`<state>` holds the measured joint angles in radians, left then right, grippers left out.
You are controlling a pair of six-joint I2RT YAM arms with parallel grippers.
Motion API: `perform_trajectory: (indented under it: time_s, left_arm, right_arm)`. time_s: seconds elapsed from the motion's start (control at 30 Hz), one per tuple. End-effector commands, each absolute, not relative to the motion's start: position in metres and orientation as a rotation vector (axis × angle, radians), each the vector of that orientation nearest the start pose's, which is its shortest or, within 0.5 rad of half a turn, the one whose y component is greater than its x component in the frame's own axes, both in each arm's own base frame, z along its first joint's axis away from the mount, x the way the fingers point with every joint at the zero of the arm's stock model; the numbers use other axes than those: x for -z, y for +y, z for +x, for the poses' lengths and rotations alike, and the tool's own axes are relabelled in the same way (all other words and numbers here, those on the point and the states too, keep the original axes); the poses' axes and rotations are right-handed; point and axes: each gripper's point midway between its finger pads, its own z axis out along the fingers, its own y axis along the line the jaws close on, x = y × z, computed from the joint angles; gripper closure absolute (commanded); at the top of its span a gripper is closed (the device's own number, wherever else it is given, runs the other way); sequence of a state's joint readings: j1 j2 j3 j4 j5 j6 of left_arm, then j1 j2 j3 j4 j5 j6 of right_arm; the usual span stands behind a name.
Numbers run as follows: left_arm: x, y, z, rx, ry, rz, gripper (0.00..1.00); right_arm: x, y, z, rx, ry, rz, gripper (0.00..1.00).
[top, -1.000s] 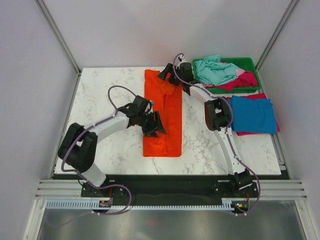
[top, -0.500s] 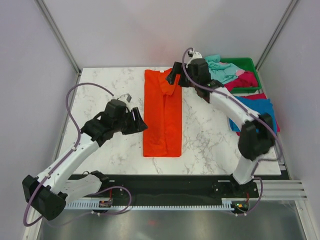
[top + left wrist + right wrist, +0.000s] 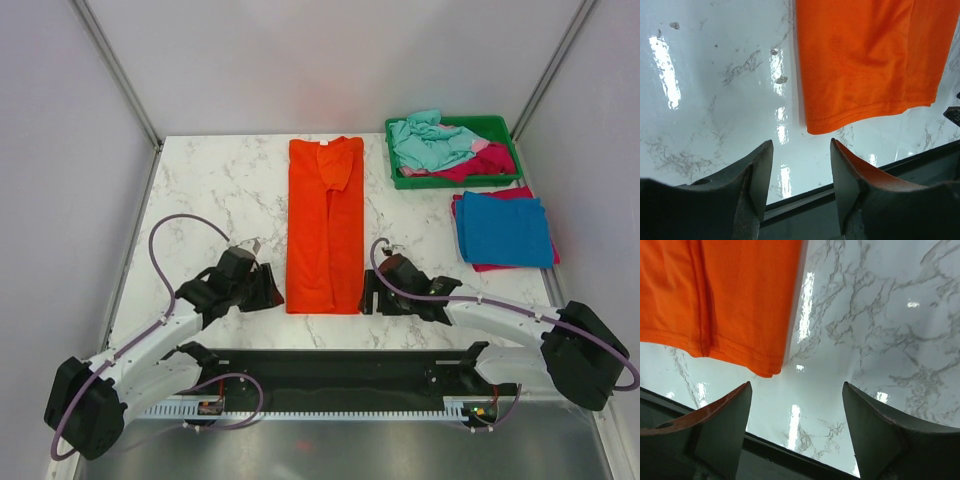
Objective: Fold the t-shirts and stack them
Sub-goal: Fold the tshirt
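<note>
An orange t-shirt (image 3: 326,225) lies on the marble table as a long narrow strip, both sides folded in, collar at the far end. My left gripper (image 3: 268,290) is low beside its near left corner (image 3: 815,131), open and empty. On the other side my right gripper (image 3: 370,292) hovers by the near right corner (image 3: 765,372), jaws wide and empty. A folded blue t-shirt (image 3: 505,228) rests on a magenta one (image 3: 478,266) at the right. Teal (image 3: 428,140) and magenta (image 3: 478,162) t-shirts are crumpled in the tray.
The green plastic tray (image 3: 490,124) stands at the back right corner. The table's near edge and a black rail (image 3: 850,185) run just under both grippers. Grey walls enclose the table on three sides.
Both arms have pulled back from the shirt's middle and collar to its near corners. The right gripper has narrowed a little. The sleeve at the collar now lies flat.
</note>
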<state>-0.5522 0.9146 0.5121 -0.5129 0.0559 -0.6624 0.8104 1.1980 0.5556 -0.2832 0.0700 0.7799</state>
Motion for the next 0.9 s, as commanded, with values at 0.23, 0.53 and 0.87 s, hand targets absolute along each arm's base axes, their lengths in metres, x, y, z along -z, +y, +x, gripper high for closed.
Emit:
perform_trajectory:
  time_s: [0.23, 0.53, 0.87]
  left_arm:
    - [-0.062, -0.17, 0.196, 0.653, 2.489, -0.098, 0.43]
    - [-0.047, -0.169, 0.187, 0.671, 2.522, -0.116, 0.44]
    - [-0.043, -0.184, 0.182, 0.808, 2.478, -0.065, 0.45]
  right_arm:
    - [-0.043, 0.257, 0.199, -0.673, 2.523, 0.033, 0.27]
    - [-0.019, 0.252, 0.189, -0.645, 2.577, 0.031, 0.56]
    - [-0.009, 0.245, 0.183, -0.619, 2.594, 0.008, 0.91]
